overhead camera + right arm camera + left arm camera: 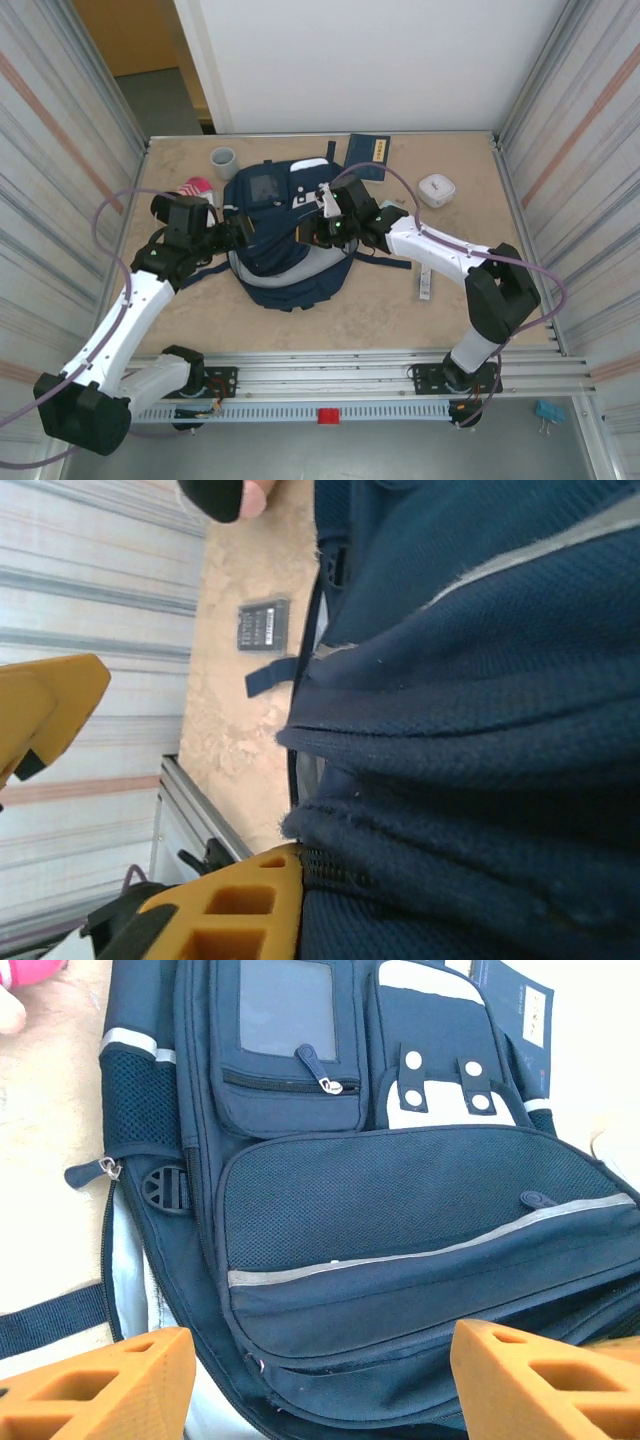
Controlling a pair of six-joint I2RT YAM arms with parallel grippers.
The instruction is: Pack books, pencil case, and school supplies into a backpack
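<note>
In the top view, the backpack (285, 265) is seen lying flat at the middle of the desk (380, 320), pockets up. The book (367, 155) is set flat just beyond its top edge, at about 1 o'clock from it. The left jaws are held at the bag's 9 o'clock side and the right jaws near its middle, over the fabric; the book is well apart from both. In the left wrist view, the left jaws are shown released, the two orange fingers (100, 1385) spread wide at 6 o'clock with nothing between them. The backpack (400, 1200) is stretched out ahead, and a corner of the book (520, 1010) is caught at 1 o'clock. In the right wrist view, the right jaws are seen parted, with the backpack (480, 730) fabric pressed against the lower finger (230, 910) beside a zip, not pinched by both. It is judged that no opening is being held wide. If the fabric is let slip, the compartment may fall shut, and the thin book, flat on the desk, may be pushed along rather than lifted.
</note>
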